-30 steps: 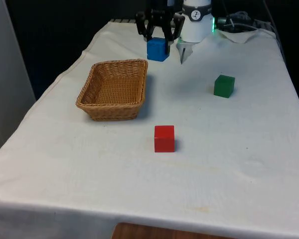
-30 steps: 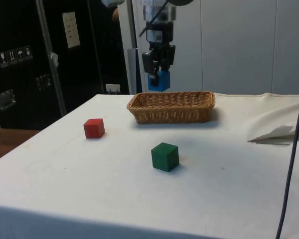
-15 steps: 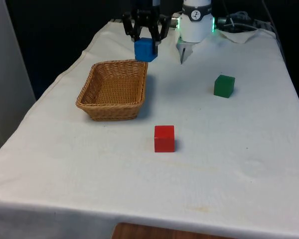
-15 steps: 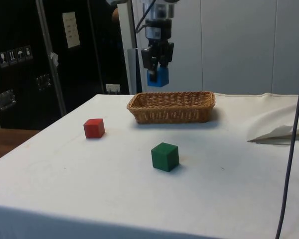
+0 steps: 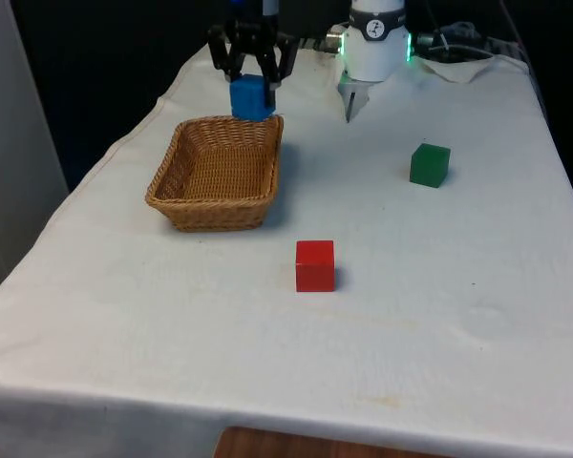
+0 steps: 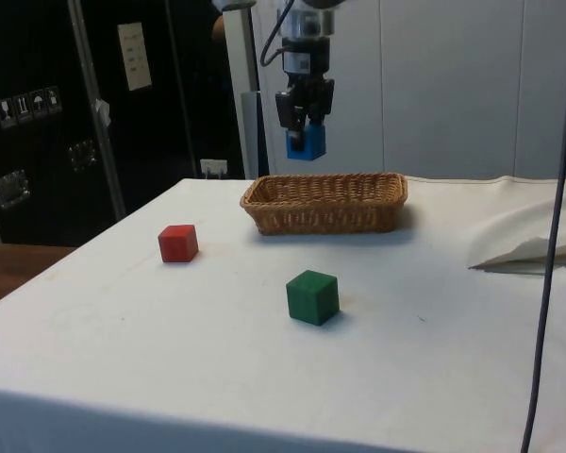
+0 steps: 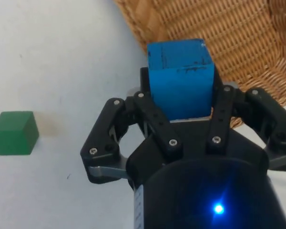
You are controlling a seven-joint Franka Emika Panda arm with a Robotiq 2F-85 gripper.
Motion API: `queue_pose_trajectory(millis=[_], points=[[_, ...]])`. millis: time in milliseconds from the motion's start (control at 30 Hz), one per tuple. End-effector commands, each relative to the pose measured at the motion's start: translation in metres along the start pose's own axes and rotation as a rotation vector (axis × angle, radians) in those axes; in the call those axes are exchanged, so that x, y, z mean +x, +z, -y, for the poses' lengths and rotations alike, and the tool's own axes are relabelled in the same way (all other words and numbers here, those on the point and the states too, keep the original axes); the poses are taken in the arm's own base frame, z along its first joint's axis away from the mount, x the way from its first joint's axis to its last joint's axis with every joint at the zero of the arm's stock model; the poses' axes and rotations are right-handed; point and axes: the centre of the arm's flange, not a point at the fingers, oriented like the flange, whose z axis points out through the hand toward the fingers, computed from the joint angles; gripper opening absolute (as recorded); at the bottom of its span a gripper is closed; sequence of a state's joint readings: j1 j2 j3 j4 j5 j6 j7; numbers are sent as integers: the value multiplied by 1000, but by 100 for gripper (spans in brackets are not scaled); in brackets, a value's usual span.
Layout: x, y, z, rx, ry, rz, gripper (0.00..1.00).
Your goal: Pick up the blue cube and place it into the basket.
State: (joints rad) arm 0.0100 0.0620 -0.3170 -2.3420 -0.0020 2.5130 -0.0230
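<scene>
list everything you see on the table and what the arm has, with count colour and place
blue cube: 1, blue, held in the air above the far rim of the basket, off the cloth
basket: 1, tan wicker, on the table toward the front view's left, nothing seen inside
red cube: 1, red, on the cloth nearer the camera than the basket, standing alone
green cube: 1, green, on the cloth toward the front view's right, apart from the rest
table: 1, under a white cloth, wrinkled at the far right corner
tool: 1, black, two fingers shut on the blue cube, over the basket's far edge
</scene>
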Motion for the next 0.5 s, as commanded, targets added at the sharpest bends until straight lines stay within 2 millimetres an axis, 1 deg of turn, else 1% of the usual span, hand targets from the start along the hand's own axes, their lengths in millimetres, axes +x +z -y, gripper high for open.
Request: queue_pose_trajectory(millis=[0,133,200,333,467], points=[[1,1,-4,6,-1,7,0],[3,4,-13,-2,-1,8,0],[3,4,-14,-11,-1,5,0],[6,10,-26,-13,1,14,0],[7,15,-33,-29,2,21,0]])
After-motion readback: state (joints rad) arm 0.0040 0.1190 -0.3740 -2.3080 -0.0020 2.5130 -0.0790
